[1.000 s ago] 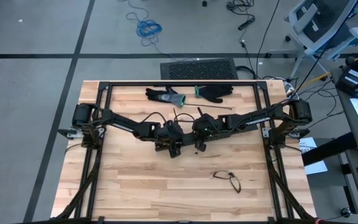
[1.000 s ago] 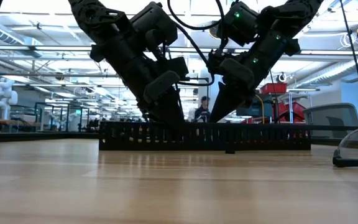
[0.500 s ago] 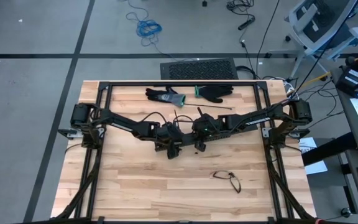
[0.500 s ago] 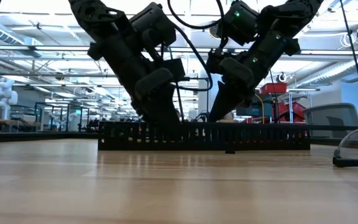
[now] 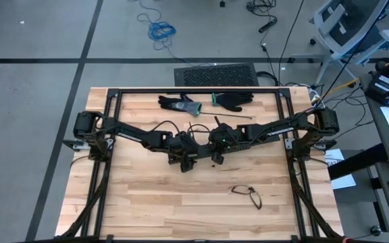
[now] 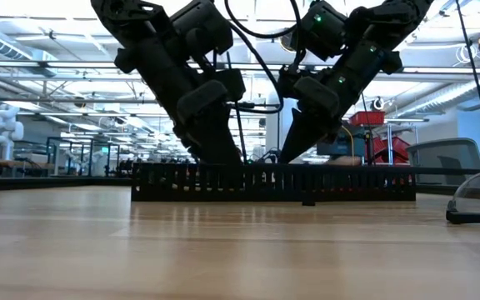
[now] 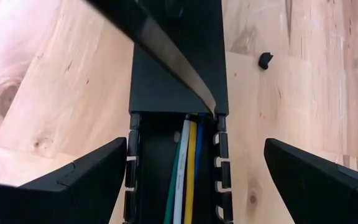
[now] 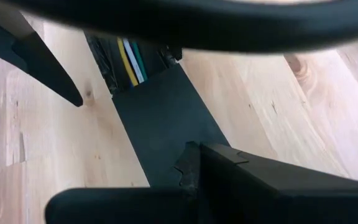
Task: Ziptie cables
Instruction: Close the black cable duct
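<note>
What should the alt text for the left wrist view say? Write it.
Coloured cables, green, white, yellow and blue, run along the inside of a black slotted duct on a wooden table. The left gripper straddles the duct, fingers wide apart, touching nothing.

You see the cables striped green, white, yellow and blue — inside a black duct on the pale, knotted wood table.

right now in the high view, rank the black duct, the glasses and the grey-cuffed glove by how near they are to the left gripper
1. black duct: right under the open left gripper, mid-table.
2. grey-cuffed glove: toward the table's far edge.
3. glasses: on the near right part of the table, farthest, though not by much.
</note>
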You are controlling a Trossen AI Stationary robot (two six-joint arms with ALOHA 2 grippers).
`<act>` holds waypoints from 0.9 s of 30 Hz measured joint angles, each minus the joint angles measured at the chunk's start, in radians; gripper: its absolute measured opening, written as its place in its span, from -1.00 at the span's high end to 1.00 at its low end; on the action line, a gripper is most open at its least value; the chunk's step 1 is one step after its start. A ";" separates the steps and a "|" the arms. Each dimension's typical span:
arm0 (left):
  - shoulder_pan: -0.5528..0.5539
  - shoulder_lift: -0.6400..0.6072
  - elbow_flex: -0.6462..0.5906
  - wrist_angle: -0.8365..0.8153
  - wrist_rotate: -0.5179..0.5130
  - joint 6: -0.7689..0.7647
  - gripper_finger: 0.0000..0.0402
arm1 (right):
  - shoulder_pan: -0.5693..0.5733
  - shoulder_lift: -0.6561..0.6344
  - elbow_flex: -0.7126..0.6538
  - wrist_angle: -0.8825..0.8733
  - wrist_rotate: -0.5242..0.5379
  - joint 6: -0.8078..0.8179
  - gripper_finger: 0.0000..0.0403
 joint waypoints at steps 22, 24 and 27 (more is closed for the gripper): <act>0.002 0.002 -0.001 -0.010 -0.059 0.007 -0.52 | 0.000 0.000 0.001 -0.003 0.000 -0.019 1.00; 0.002 0.002 -0.001 -0.010 -0.066 0.007 -0.47 | 0.000 0.000 0.001 -0.003 0.000 -0.020 1.00; 0.002 0.002 -0.001 -0.010 -0.074 0.007 -0.41 | 0.000 0.000 0.001 -0.003 0.000 -0.021 1.00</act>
